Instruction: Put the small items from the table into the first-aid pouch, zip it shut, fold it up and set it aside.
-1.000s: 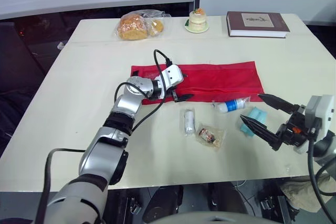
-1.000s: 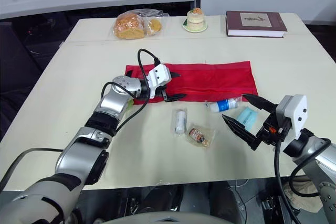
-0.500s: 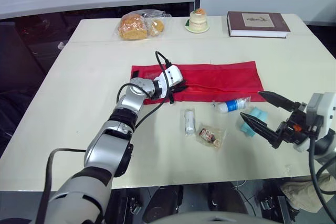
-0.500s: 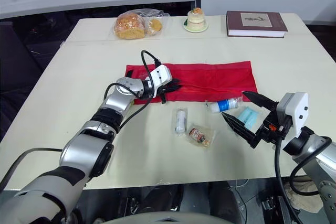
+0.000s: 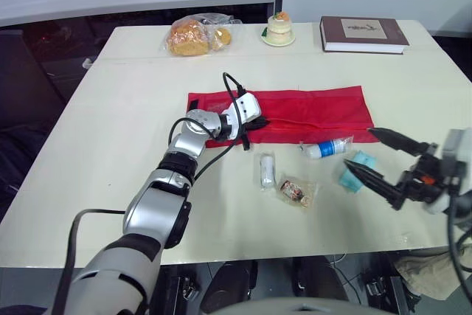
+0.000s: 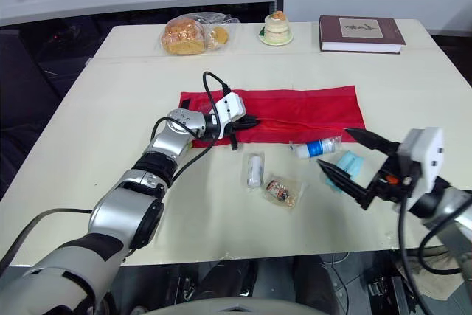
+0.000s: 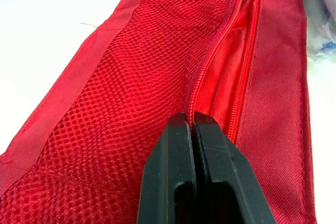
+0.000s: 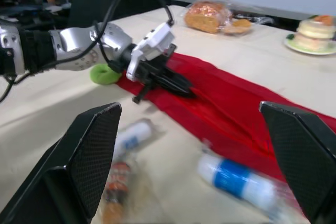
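Closure of the left gripper point(image 7: 190, 121) is the main change. One second ago its fingers stood apart at the near edge of the first-aid pouch point(image 5: 310, 112). They are now pressed together on the zipper point(image 7: 212, 56), slightly left of the pouch's middle. The right gripper point(image 5: 357, 150) stays spread wide above the table point(image 5: 110, 145), by the teal packet point(image 5: 361, 160). The pouch is red and lies flat and unfolded across the table centre, with a mesh panel point(image 7: 121, 93) beside the zipper. Bottle point(image 5: 324, 148), white roll point(image 5: 266, 170) and wrapped packet point(image 5: 296, 190) lie just in front of it.
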Motion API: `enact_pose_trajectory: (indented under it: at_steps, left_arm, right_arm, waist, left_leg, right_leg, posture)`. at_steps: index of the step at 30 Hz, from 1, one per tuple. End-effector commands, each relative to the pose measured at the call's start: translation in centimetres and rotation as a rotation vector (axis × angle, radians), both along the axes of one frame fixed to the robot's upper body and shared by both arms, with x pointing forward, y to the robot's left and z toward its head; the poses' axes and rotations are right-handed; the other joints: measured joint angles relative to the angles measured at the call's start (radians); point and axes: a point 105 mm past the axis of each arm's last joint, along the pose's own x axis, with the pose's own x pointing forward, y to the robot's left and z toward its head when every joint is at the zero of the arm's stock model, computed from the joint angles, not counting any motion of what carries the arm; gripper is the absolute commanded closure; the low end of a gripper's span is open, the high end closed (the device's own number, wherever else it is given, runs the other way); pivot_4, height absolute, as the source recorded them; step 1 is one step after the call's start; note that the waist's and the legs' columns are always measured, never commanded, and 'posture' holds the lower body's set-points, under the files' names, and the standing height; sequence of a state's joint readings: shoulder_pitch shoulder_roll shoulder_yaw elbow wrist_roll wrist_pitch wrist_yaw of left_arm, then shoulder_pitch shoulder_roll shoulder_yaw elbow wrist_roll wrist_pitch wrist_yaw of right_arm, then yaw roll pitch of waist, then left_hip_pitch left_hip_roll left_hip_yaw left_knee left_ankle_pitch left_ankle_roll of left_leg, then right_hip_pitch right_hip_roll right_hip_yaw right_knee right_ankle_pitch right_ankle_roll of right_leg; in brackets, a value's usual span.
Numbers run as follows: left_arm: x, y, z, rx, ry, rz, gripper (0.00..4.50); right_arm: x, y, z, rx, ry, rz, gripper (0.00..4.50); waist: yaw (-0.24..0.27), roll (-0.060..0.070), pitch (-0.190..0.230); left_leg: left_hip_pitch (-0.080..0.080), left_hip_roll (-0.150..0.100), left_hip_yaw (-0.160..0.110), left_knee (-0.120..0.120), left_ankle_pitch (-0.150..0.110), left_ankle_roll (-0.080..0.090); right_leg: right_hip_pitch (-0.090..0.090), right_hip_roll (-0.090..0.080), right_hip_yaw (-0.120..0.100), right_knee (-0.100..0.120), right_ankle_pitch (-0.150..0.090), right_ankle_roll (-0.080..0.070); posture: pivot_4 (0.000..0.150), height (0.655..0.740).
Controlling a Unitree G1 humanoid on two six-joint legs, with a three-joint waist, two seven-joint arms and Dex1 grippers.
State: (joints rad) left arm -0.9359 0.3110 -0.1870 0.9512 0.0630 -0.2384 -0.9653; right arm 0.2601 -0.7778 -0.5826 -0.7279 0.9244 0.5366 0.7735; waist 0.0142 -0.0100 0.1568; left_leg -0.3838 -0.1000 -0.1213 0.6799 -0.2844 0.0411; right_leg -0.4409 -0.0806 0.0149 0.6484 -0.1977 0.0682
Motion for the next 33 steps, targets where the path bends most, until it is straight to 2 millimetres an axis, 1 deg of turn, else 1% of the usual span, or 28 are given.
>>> enact_pose_trajectory:
  at_steps: [1, 4, 7, 11, 15, 17, 19, 22, 25, 28, 30, 31, 33]
  left_arm:
    - [0.2, -0.2, 1.3, -0.029, -0.035, -0.007, 4.47]
    - [0.2, -0.2, 1.3, -0.031, -0.028, -0.010, 4.47]
    - [0.3, -0.2, 1.3, -0.029, -0.023, -0.011, 4.47]
    - [0.2, -0.1, 1.2, -0.018, -0.018, -0.017, 4.47]
    - [0.3, -0.1, 1.2, -0.017, -0.016, -0.017, 4.47]
    - [0.3, -0.2, 1.2, -0.020, -0.011, -0.016, 4.47]
    - [0.3, -0.3, 1.1, -0.022, -0.008, -0.015, 4.47]
    - [0.3, -0.7, 1.3, -0.026, -0.011, -0.017, 4.47]
    - [0.5, -1.0, 1.6, -0.032, -0.015, -0.011, 4.47]
    - [0.6, -1.4, 1.6, -0.030, -0.013, -0.017, 4.47]
    - [0.6, -1.6, 1.6, -0.032, -0.012, -0.018, 4.47]
    - [0.6, -1.7, 1.7, -0.034, -0.012, -0.018, 4.47]
    - [0.5, -1.8, 1.6, -0.038, -0.011, -0.019, 4.47]
  right_arm:
    - [-1.4, -2.3, 1.8, -0.050, -0.024, 0.029, 0.00]
    - [-1.9, -4.2, 2.9, -0.089, -0.002, 0.020, 0.00]
    - [-2.6, -5.5, 3.4, -0.129, 0.046, 0.020, 0.00]
    - [-3.0, -7.6, 4.1, -0.200, 0.051, -0.019, 0.00]
    - [-3.0, -8.4, 4.5, -0.236, 0.050, -0.027, 0.00]
    - [-2.5, -8.1, 3.5, -0.268, 0.087, -0.012, 0.00]
    - [-1.4, -7.7, 2.0, -0.336, 0.106, -0.001, 0.00]
    - [1.1, -6.8, 0.1, -0.406, 0.119, 0.017, 0.00]
    - [3.6, -5.5, -0.9, -0.459, 0.082, 0.073, 0.00]
    - [6.8, -3.2, -1.7, -0.538, 0.043, 0.176, 0.00]
    - [8.4, -2.0, -2.1, -0.608, 0.027, 0.235, 0.00]
    - [9.2, -1.6, -2.4, -0.647, 0.028, 0.252, 0.00]
    - [10.8, -1.1, -3.2, -0.737, 0.062, 0.267, 0.00]
  waist:
    - [0.000, 0.000, 0.000]
    - [0.000, 0.000, 0.000]
    - [0.000, -0.001, 0.001]
    - [0.001, -0.002, 0.001]
    - [0.001, -0.002, 0.001]
    - [0.001, -0.002, 0.001]
    - [0.000, -0.002, 0.001]
    - [-0.001, -0.002, 0.001]
    - [0.000, -0.002, 0.001]
    - [-0.010, -0.002, 0.003]
    - [-0.002, -0.003, 0.003]
    - [-0.004, -0.003, 0.003]
    - [-0.006, -0.003, 0.003]
  left_leg:
    - [0.000, 0.000, 0.000, 0.000, 0.000, 0.000]
    - [0.000, 0.000, 0.001, 0.002, -0.001, 0.001]
    - [0.000, 0.000, 0.001, 0.002, -0.002, 0.002]
    - [0.000, 0.000, 0.002, 0.003, -0.002, 0.003]
    - [0.000, 0.001, 0.003, 0.004, -0.003, 0.004]
    - [0.000, 0.001, 0.003, 0.004, -0.003, 0.004]
    - [0.000, 0.001, 0.003, 0.004, -0.003, 0.004]
    - [0.000, 0.001, 0.003, 0.004, -0.003, 0.004]
    - [-0.001, 0.000, 0.003, 0.005, -0.002, 0.004]
    - [-0.001, 0.000, 0.004, 0.006, -0.002, 0.004]
    - [-0.001, 0.000, 0.005, 0.005, -0.002, 0.004]
    - [-0.002, 0.000, 0.004, 0.006, -0.003, 0.004]
    - [-0.007, 0.000, 0.005, 0.007, -0.002, 0.004]
  right_leg:
    - [0.000, 0.000, 0.000, 0.000, 0.000, 0.000]
    - [0.001, 0.000, 0.000, 0.000, 0.000, 0.001]
    - [0.002, 0.000, 0.000, -0.001, 0.001, 0.001]
    - [0.002, 0.000, 0.000, -0.002, 0.001, 0.002]
    - [0.002, -0.001, 0.001, -0.003, 0.001, 0.002]
    - [0.002, -0.001, 0.001, -0.003, 0.001, 0.002]
    - [0.002, -0.001, 0.001, -0.003, 0.001, 0.002]
    - [0.002, -0.001, 0.001, -0.003, 0.001, 0.003]
    - [0.002, -0.002, 0.001, -0.003, 0.001, 0.003]
    - [0.002, -0.001, 0.001, -0.003, 0.002, 0.003]
    - [0.001, -0.003, 0.000, -0.004, 0.003, 0.005]
    - [0.001, -0.002, -0.001, -0.005, 0.003, 0.005]
    - [-0.005, -0.003, 0.000, -0.003, 0.003, 0.005]
  posture:
    - [0.150, 0.7289]
    - [0.150, 0.7289]
    - [0.150, 0.7289]
    - [0.150, 0.7289]
    - [0.150, 0.7289]
    - [0.150, 0.7289]
    - [0.150, 0.7289]
    - [0.150, 0.7289]
    - [0.150, 0.7289]
    - [0.150, 0.7289]
    - [0.150, 0.7289]
    - [0.150, 0.7289]
    - [0.150, 0.7289]
